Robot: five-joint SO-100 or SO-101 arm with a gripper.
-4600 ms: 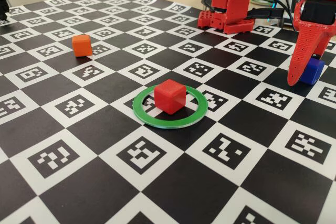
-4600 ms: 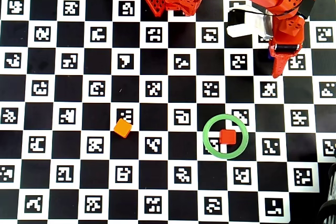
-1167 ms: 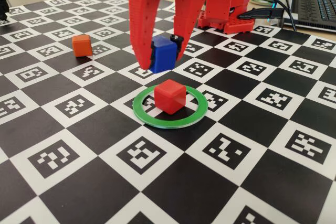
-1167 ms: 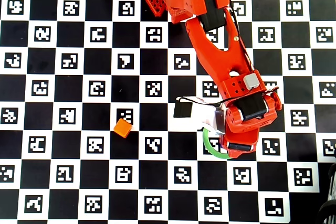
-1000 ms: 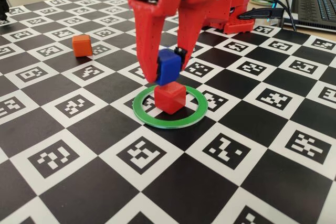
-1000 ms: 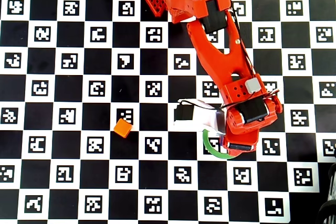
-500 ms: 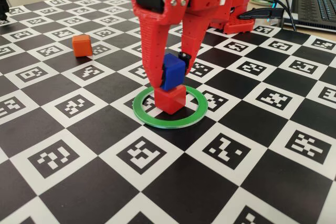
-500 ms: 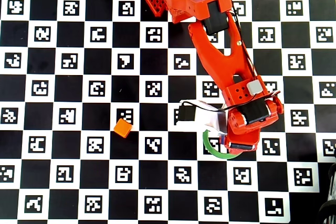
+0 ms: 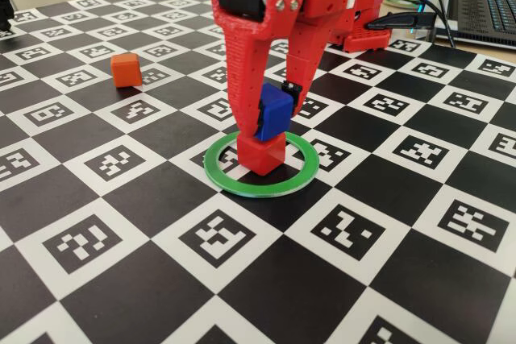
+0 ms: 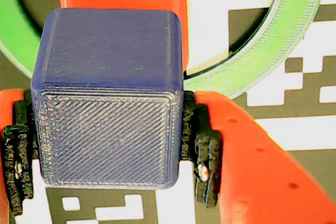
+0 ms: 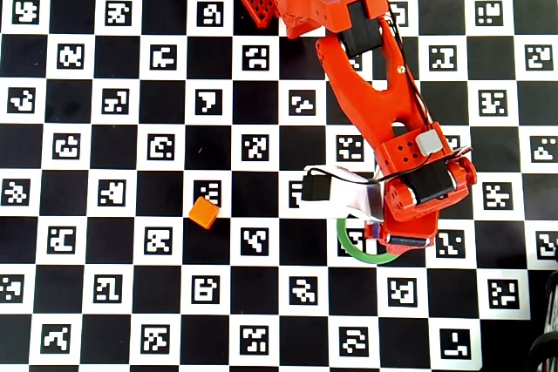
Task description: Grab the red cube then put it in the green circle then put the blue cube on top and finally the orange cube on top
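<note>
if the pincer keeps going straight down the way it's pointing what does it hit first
Most likely the red cube. The pincer points down, shut on the blue cube, which hangs tilted right above the red one inside the green circle. Whether they already touch is unclear.
</note>
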